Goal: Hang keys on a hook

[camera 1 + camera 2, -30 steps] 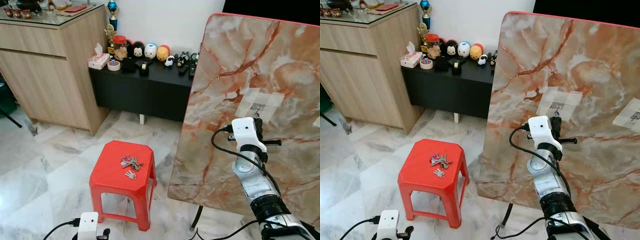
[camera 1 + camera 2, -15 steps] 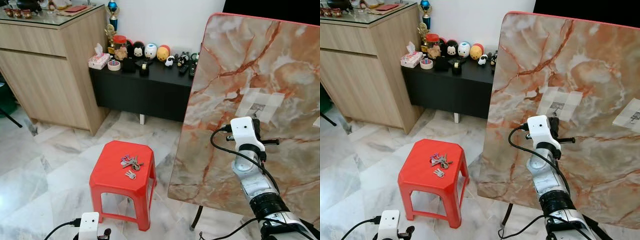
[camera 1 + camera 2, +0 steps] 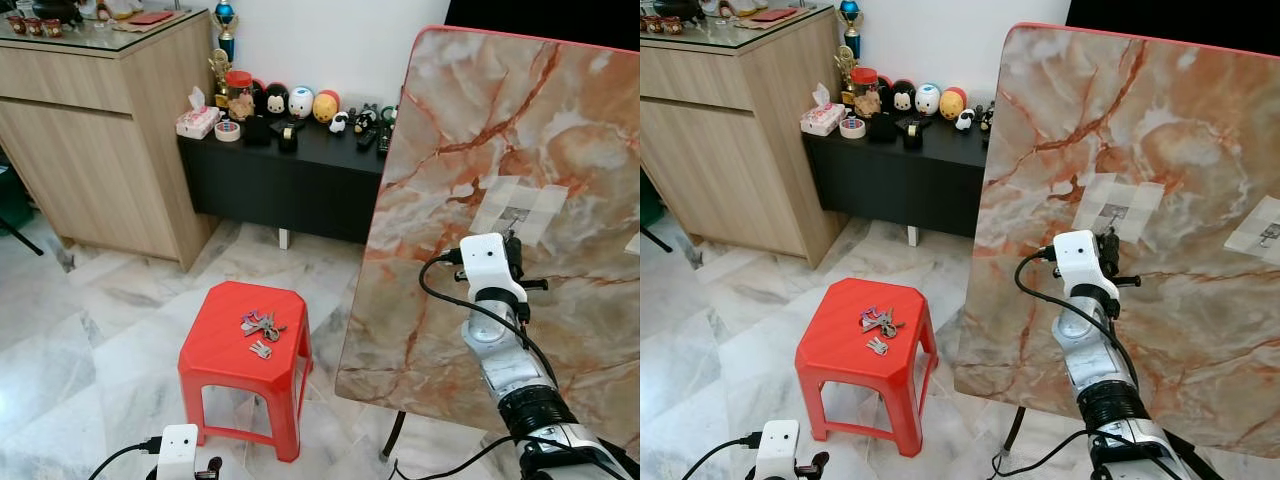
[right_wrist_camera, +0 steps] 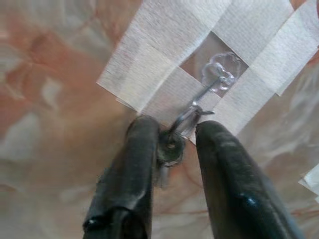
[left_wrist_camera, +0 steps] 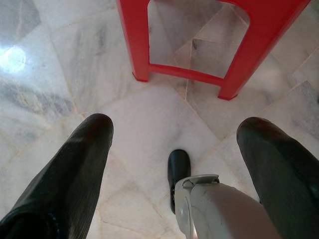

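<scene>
— Fingers [image 4: 134,164] of the right gripper [image 4: 172,149] are open around a key [image 4: 170,145] just under the hook [image 4: 219,74] on the marble board [image 3: 450,150].
— Other keys [image 3: 262,326] are lying on the red stool [image 3: 225,350].

bright, even indoor light, a glare patch on the marble floor [image 5: 12,59], right wrist close-up slightly soft.

marble floor [image 3: 100,330], wooden cabinet [image 3: 95,150], black sideboard [image 3: 290,180], white wall [image 3: 330,45]
</scene>
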Tool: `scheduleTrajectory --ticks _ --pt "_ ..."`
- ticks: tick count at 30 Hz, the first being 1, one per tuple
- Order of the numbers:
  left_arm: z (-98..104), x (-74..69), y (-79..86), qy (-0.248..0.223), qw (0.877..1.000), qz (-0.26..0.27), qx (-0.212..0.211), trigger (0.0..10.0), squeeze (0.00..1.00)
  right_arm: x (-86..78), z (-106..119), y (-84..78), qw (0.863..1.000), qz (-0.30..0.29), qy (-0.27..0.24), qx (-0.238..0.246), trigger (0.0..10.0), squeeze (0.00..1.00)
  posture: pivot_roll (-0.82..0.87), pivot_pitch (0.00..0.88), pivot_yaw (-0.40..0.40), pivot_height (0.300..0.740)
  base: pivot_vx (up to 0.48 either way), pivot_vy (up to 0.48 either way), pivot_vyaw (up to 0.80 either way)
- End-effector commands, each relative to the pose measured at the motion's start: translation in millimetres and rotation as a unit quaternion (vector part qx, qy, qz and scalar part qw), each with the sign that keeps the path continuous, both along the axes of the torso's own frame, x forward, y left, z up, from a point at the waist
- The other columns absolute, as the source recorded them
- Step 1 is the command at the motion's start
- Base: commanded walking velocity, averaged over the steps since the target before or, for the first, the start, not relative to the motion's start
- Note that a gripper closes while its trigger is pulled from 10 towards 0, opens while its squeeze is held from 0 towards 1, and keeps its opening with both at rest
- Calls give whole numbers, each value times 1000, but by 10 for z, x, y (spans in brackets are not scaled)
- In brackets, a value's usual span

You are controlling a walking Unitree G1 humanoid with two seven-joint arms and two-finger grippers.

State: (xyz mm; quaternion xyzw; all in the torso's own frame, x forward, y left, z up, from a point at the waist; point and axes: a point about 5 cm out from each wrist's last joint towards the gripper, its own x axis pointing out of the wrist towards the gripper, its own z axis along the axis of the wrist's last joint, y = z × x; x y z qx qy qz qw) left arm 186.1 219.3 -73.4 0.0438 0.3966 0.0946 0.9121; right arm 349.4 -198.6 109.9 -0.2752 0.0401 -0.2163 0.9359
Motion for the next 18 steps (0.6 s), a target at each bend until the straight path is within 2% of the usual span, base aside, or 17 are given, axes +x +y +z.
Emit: scheduleTrajectory --ticks 1,3,4,5,7,12,13,14,15,17,18 --pt "-21 -29 -14 6 1000 6 -6 10000 0 20 26 40 999 20 -12 34 10000 1000 114 0 -124 740 0 0 0" --pt "-22 -30 -15 6 1000 7 -6 10000 0 22 34 88 998 40 -21 54 10000 1000 113 0 -125 740 0 0 0" --pt "-22 -31 -16 6 1000 7 -7 10000 0 17 35 111 997 49 -24 59 10000 816 113 0 -126 740 0 0 0" --pt "-22 -31 -16 6 1000 7 -6 10000 0 5 31 136 996 58 -27 59 10000 0 113 0 -126 740 0 0 0" --pt "-22 -31 -17 5 1000 6 -6 10000 0 -40 9 193 993 78 -35 77 10000 0 114 0 -128 740 0 0 0" --pt "-22 -31 -19 5 1000 6 -6 10000 0 -174 -105 218 989 98 -32 108 10000 0 113 0 -129 740 0 0 0" --pt "-22 -31 -19 5 1000 5 -6 10000 0 -219 -171 218 988 99 -18 117 10000 0 113 0 -129 740 0 0 0" --pt "-24 -36 -17 5 1000 5 -6 10000 0 -353 -385 218 986 108 29 124 10000 0 116 0 -134 740 0 0 0" --pt "-24 -37 -15 6 1000 6 -5 10000 0 -430 -509 214 983 111 54 133 10000 0 114 0 -132 740 0 0 0" --pt "-24 -38 -11 6 1000 6 -5 10000 0 -500 -616 209 980 113 75 142 10000 0 111 0 -131 740 0 0 0" --pt "-23 -39 -7 6 1000 5 -4 10000 0 -569 -711 193 977 99 85 169 10000 0 105 0 -125 740 0 0 0"
